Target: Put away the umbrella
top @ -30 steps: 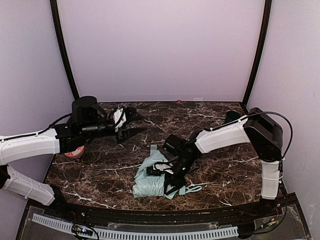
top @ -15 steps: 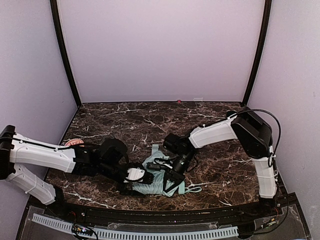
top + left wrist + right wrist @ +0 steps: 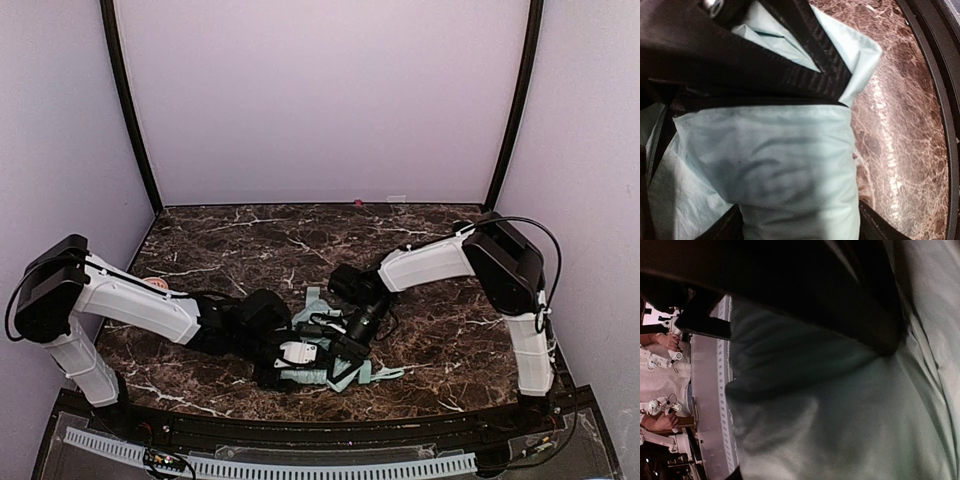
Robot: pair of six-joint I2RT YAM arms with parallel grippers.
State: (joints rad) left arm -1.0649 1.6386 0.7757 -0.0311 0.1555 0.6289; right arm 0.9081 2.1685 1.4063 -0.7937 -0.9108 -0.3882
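Seen from above, a crumpled compact umbrella of pale mint-green fabric [image 3: 342, 376] lies on the dark brown marble-patterned counter [image 3: 250, 240]. It sits close to the near edge, about midway between left and right, and its thin strap loop [image 3: 390, 376] trails off to the right. Both robot arms lean low over it. The left arm stretches in from the left, and the left claw [image 3: 296, 356] sits at the bundle's left side. The right arm bends in from the right, and the right claw [image 3: 347, 343] is down on top of the fabric, probably to pin the loose canopy so it can be gathered. From the left wrist, a plump fold of the umbrella [image 3: 790, 165] fills the gap between the two dark fingers [image 3: 722, 232]. They stand wide apart on either side of the fold and are not seen pinching it, so this claw looks ready to close rather than holding. From the right wrist, the umbrella [image 3: 850, 430] fills the view at very close range under dark shadow, and whether that claw is spread or clamped cannot be told. The umbrella is loose, not yet bundled or put away
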